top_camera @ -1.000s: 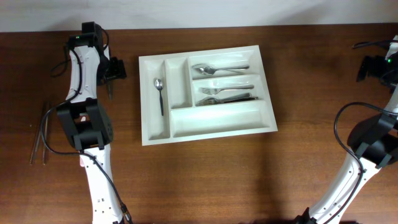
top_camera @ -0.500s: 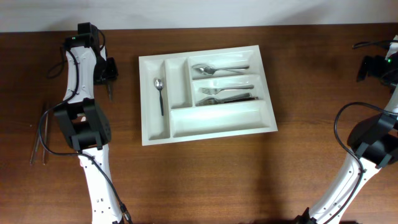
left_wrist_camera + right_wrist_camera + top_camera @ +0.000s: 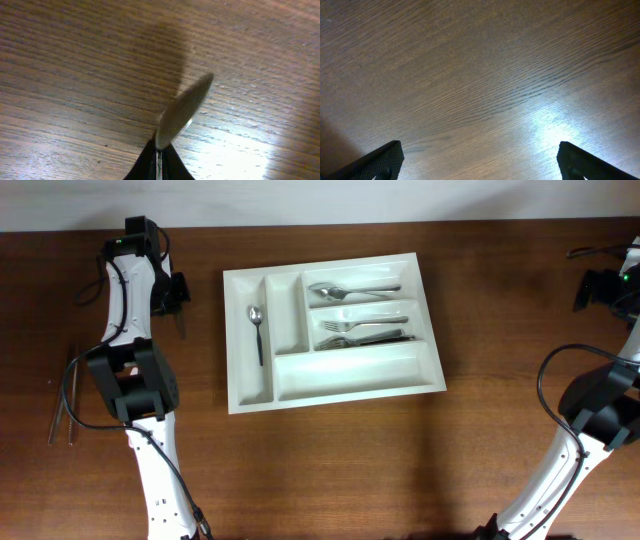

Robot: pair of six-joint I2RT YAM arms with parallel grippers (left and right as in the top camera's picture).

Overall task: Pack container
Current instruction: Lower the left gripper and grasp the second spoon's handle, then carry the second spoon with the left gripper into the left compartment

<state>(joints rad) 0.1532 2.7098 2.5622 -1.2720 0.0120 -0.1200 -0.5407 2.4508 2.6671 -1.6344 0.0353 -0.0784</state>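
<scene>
Over at the far left of the table (image 3: 320, 470), two thin pieces of cutlery (image 3: 62, 395) are lying side by side on the dark wood. Just right of them the left arm is reaching toward the back of the table. The left gripper (image 3: 177, 298) is pinching a slim metal utensil (image 3: 181, 324). From the wrist camera the left gripper (image 3: 158, 162) is showing its jaws pressed together on the utensil (image 3: 182, 112), whose rounded end is sticking out past the fingertips and throwing a shadow on the wood.

The container (image 3: 335, 398) is lying flat near the middle of the table, to the right of those jaws and apart from them, with a strip of wood between. A spoon (image 3: 256, 330) is resting in its leftmost narrow compartment, and forks (image 3: 355, 288) and more cutlery (image 3: 365, 330) are sitting in the upper two crosswise compartments.

Far to the right, well away from the container, the right gripper (image 3: 600, 285) is hanging at the table's edge. Its wrist view is showing the right gripper (image 3: 480, 162) with its jaws spread wide over bare wood, gripping nothing.
</scene>
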